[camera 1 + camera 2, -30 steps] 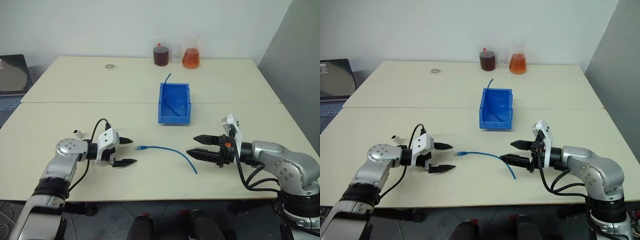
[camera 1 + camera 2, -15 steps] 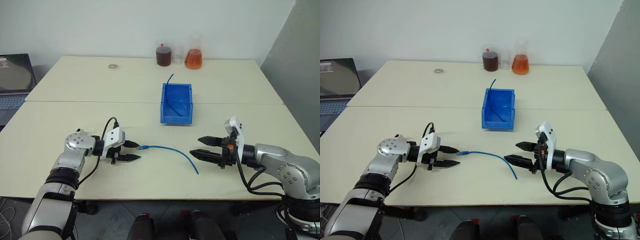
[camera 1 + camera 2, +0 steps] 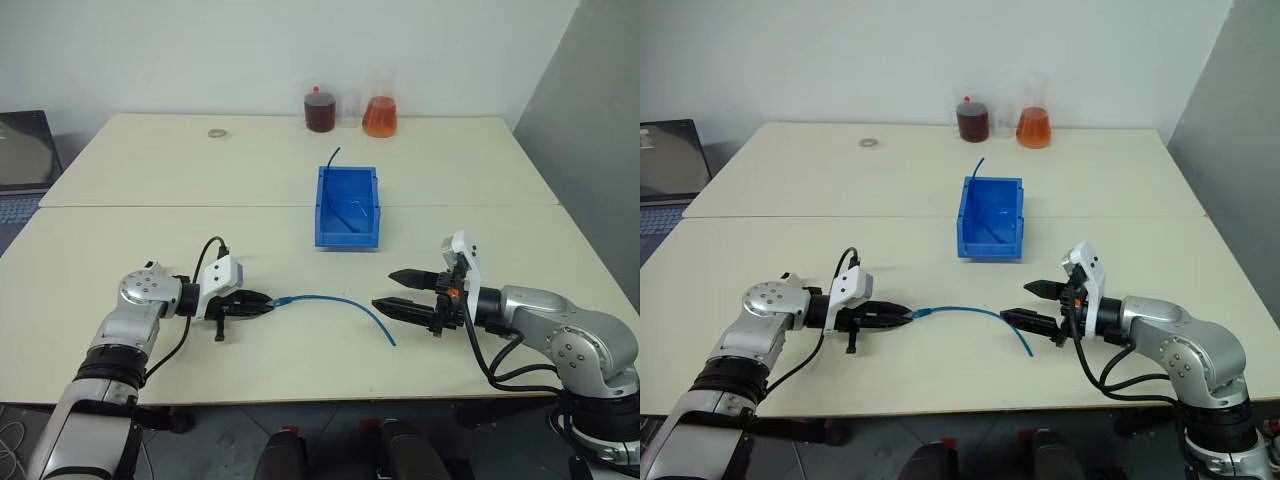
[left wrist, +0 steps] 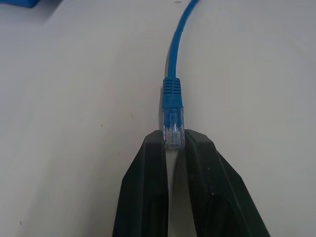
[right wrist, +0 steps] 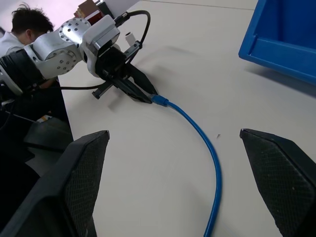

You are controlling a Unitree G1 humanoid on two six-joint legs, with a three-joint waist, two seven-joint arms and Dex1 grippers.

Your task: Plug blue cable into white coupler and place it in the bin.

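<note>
Pinching the clear plug (image 4: 173, 132), the left gripper (image 3: 262, 303) is clamped on the blue cable (image 3: 340, 300) near the table's (image 3: 150, 180) front edge, presumably for lifting toward a coupler; the right gripper (image 3: 398, 291) is held apart beside the cable's other end.

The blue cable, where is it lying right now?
The blue cable lies on the near table between both grippers, in front of the bin; the left gripper pinches its plug end.

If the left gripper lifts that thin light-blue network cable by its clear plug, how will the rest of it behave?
The thin light-blue network cable lies in a loose curve on the table, so it is probably floppy and would likely trail and sag. The left gripper pinches only the small clear plug; smooth plastic might twist or slip. It looks light.
</note>
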